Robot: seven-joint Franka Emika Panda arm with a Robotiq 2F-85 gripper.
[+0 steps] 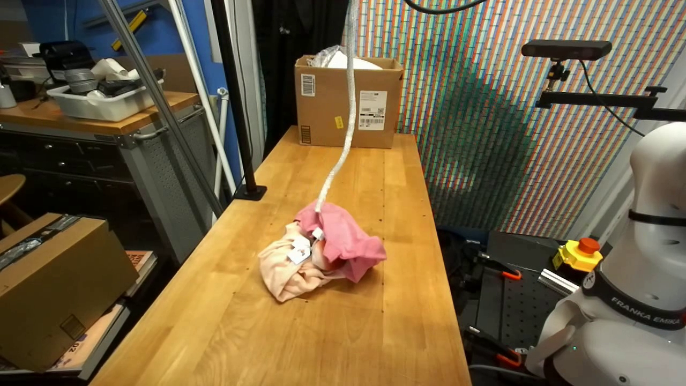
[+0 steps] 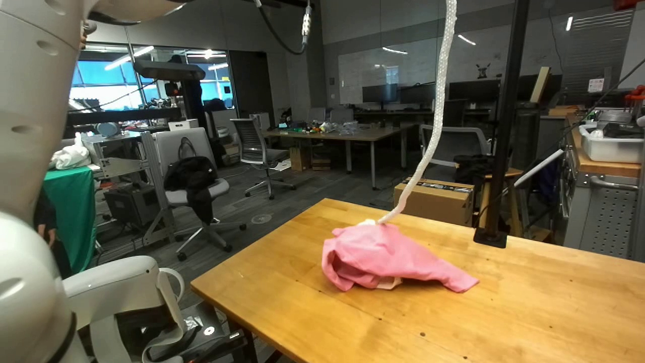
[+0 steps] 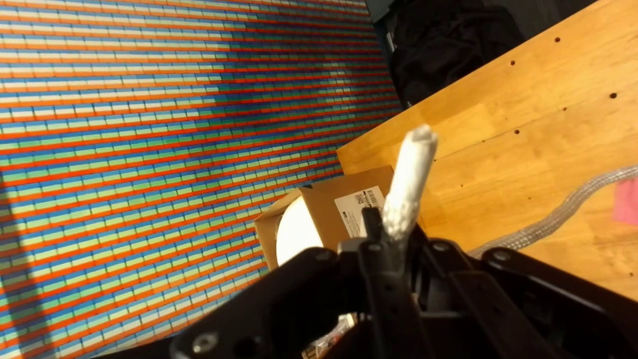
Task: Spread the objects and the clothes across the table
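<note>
Pinching the white rope [image 3: 411,174], seemingly near its end, is the gripper [image 3: 397,233]. Pink cloth [image 2: 383,254], bunched on the table [image 2: 287,269], mostly hides peach cloth [image 2: 389,284] in an exterior view; farther along stand a black pole [image 1: 235,96] and cardboard box [image 1: 327,115], contents half-hidden.

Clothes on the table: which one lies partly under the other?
The peach garment: in an exterior view, its edge shows beneath the pink garment, which lies on top.

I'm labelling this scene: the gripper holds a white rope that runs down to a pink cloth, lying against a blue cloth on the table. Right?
Not quite: an exterior view shows the other cloth is pale peach, not blue. The rest stands: the gripper holds the white rope, which runs down to the pink cloth, lying against it on the table.
</note>
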